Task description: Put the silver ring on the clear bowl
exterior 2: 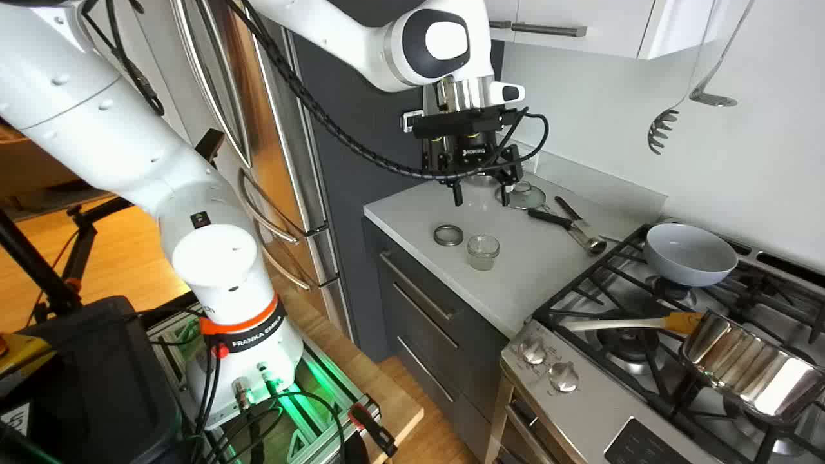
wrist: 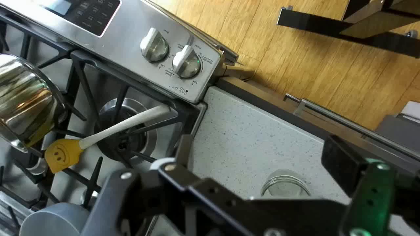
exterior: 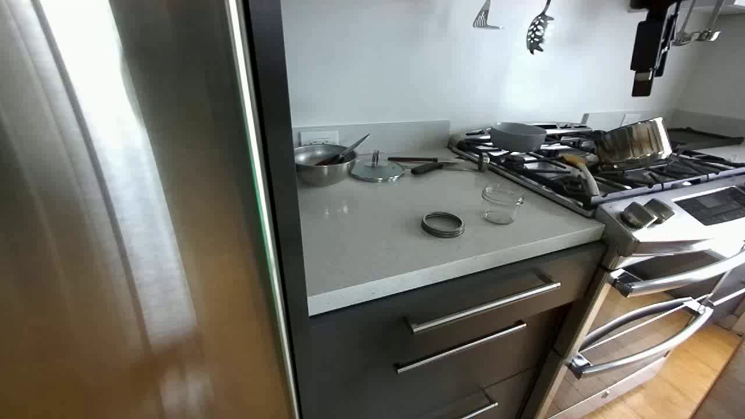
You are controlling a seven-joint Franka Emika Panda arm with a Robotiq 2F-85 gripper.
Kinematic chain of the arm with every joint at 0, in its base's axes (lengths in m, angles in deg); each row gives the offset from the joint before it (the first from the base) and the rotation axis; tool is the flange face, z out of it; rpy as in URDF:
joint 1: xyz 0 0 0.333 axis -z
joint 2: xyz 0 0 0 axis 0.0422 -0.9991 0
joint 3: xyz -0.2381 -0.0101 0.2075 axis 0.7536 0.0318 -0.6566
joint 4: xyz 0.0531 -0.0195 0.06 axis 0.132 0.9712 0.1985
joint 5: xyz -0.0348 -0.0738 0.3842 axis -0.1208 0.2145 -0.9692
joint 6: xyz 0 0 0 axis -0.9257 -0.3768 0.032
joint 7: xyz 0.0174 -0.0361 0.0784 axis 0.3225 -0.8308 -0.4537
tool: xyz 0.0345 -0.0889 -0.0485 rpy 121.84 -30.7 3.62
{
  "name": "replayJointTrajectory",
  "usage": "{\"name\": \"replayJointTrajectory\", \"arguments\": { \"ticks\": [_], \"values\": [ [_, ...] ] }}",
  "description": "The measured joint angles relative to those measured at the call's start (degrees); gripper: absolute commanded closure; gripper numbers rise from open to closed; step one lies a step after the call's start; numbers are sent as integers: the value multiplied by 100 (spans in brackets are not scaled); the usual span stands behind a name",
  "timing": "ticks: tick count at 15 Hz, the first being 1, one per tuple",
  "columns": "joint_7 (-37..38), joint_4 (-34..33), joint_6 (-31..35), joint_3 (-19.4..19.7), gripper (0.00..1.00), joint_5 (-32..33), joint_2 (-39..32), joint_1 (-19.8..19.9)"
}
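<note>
The silver ring lies flat on the counter, and its grey band shows in both exterior views [exterior: 442,233] [exterior 2: 448,243]. It does not show in the wrist view. The clear bowl, a small glass jar shape, stands upright beside the ring, apart from it, in both exterior views [exterior: 502,206] [exterior 2: 483,254]. Its rim also shows in the wrist view [wrist: 284,183], with its lower part in the picture hidden by the gripper body. My gripper [exterior 2: 481,197] is open and empty, high above the counter. It also shows in an exterior view [exterior: 643,87] and in the wrist view [wrist: 264,159], fingers wide apart.
A steel bowl [exterior: 323,171] with a utensil, a glass lid [exterior: 377,170] and dark-handled utensils [exterior: 433,167] lie at the back of the counter [exterior: 361,250]. The stove holds a grey bowl [exterior 2: 689,258], a tilted pot [exterior 2: 751,370] and a yellow spatula [wrist: 64,154].
</note>
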Motion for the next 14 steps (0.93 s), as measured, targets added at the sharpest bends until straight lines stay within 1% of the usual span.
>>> {"name": "replayJointTrajectory", "arguments": {
  "ticks": [7, 9, 12, 14],
  "values": [
    [0, -1, 0, 0, 0, 0, 0, -1],
    [-166, -9, 0, -3, 0, -104, -58, -107],
    [-39, -84, 0, -123, 0, -507, -374, -352],
    [165, -184, 1, -226, 0, -1012, -654, -506]
  ]
}}
